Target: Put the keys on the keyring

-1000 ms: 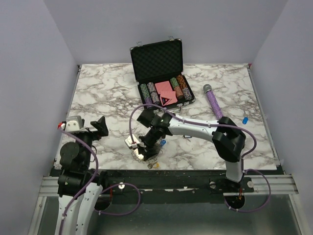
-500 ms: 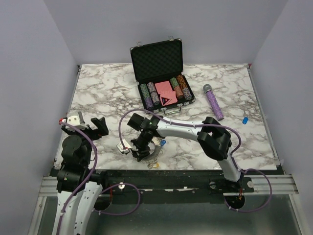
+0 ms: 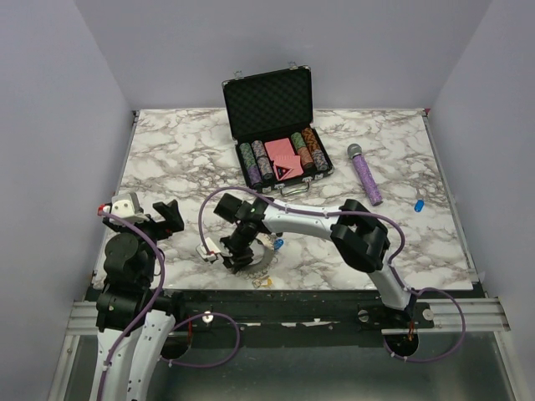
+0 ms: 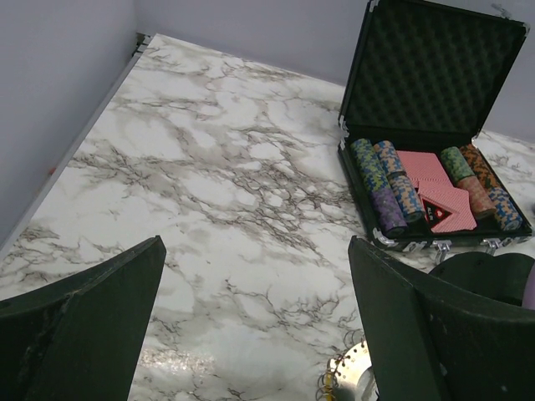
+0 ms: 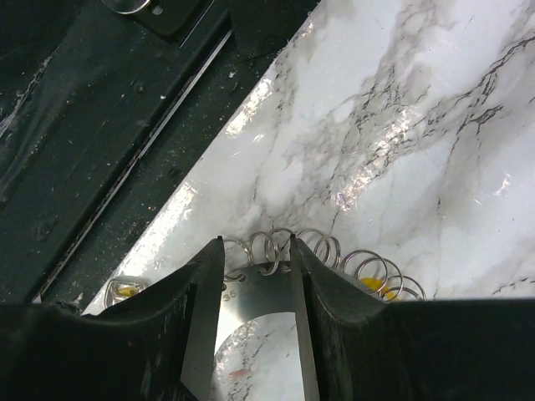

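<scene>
The keyring (image 5: 257, 294) is a flat silver band with a fringe of small wire loops around its outer edge. It lies on the marble table (image 3: 167, 159) near the front edge.

The right end effector (image 5: 257, 251) is set narrow. Its two fingers (image 5: 326, 288) stand on either side of one stretch of the band, which fills the gap between them. A yellow key (image 5: 370, 285) lies among the loops just to one side of these fingers, and another yellow piece (image 5: 125, 290) shows on the other side.

The left end effector (image 4: 255, 246) is spread wide, holding nothing and touching nothing. An edge of the keyring shows just inside one of its fingers.

Only the overhead view shows a blue key (image 3: 278, 243) just beyond the right end effector and a second blue key (image 3: 419, 205) well away from it, near the purple microphone (image 3: 365, 175). The left wrist view best shows the open chip case (image 4: 435, 167), well ahead of that end effector.
</scene>
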